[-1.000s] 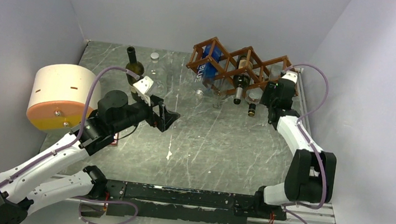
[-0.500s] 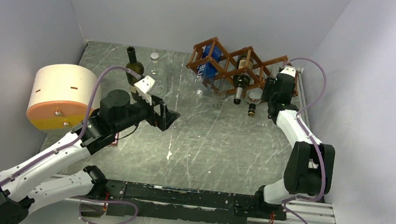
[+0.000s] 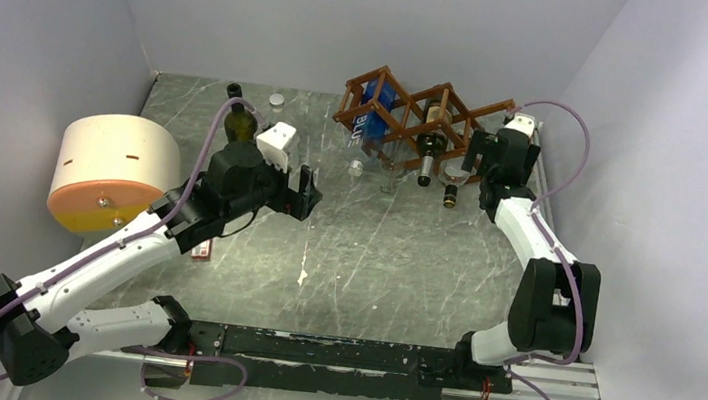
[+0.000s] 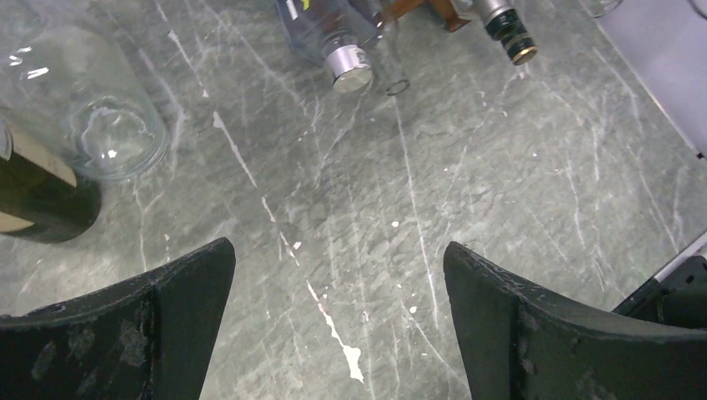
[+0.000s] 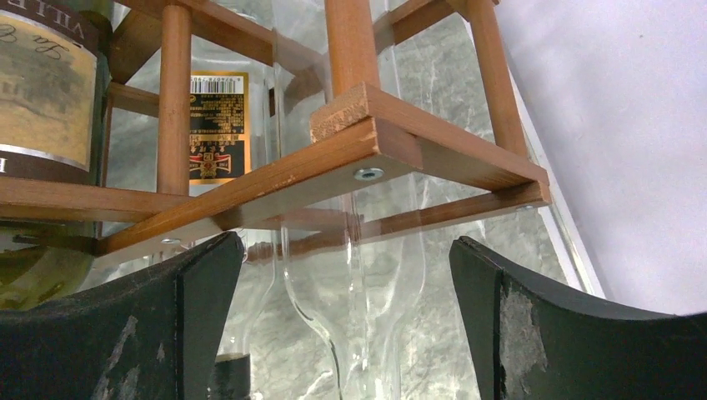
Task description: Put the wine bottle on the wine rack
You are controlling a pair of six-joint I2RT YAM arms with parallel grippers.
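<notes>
Right wrist view: your clear glass bottle (image 5: 354,283) lies in the right-end opening of the wine rack (image 5: 417,150), with its neck pointing out toward the camera and the slats carrying it. The right gripper (image 5: 342,246) has just sprung from half closed to fully wide. Its fingers stand either side of the bottle's shoulder, clear of the glass and holding nothing. I judge this placement done, so you can back the arm straight out from the rack, minding the neck. Further from the rack, the left gripper (image 4: 338,250) has swung closer to the upright dark wine bottle (image 4: 37,200) standing well to the rack's left. Its jaws are spread wide and empty above the table (image 4: 500,183).
</notes>
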